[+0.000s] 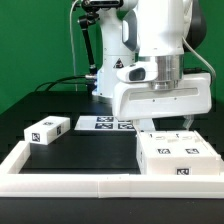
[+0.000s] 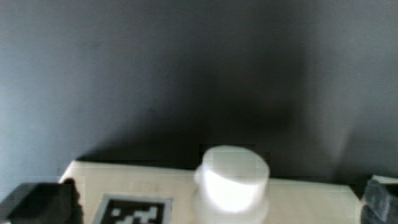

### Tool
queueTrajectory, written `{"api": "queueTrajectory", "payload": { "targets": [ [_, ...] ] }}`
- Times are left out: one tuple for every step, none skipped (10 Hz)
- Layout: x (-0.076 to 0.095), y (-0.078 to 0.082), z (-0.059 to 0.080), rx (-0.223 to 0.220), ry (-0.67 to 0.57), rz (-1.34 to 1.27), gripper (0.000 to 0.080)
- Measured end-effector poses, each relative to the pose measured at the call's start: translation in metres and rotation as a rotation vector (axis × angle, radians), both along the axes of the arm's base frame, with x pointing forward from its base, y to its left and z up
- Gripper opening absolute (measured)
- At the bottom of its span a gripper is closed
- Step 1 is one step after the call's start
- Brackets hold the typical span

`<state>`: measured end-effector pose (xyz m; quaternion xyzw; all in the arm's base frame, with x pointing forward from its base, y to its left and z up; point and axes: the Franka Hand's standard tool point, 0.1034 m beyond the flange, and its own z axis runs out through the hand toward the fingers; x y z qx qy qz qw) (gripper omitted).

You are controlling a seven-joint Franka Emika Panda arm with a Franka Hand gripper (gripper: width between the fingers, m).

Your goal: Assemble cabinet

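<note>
The cabinet (image 1: 175,156) is a white block with tags on its faces, at the exterior view's lower right, just inside the front rail. My gripper (image 1: 166,126) hangs just behind its far edge, with the fingertips hidden behind the hand and the block. In the wrist view a narrower white part shows a tag (image 2: 134,211) and a white rounded knob (image 2: 231,178). My gripper (image 2: 214,205) is open, with dark fingertips (image 2: 43,203) wide apart at either side of that surface. I cannot tell whether they touch it.
A small white tagged panel (image 1: 47,129) lies at the exterior view's left. The marker board (image 1: 106,123) lies flat behind the middle, near the arm's base. A long white border rail (image 1: 70,181) runs along the front and up the left side.
</note>
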<state>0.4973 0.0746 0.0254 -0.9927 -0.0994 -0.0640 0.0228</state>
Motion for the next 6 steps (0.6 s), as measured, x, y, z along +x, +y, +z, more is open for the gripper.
{"api": "queueTrajectory", "payload": {
  "targets": [
    [-0.001,0.000,-0.002,-0.001,0.007,0.003,0.0797],
    [0.000,0.000,-0.001,-0.001,0.005,0.007,0.0797],
    [-0.002,0.000,-0.003,-0.002,0.007,0.009,0.0797],
    [-0.005,-0.002,-0.006,-0.004,0.015,0.007,0.0797],
    [-0.006,-0.006,-0.010,-0.003,0.006,0.006,0.0797],
    [-0.006,-0.007,-0.014,0.000,-0.006,0.004,0.0797]
  ]
}}
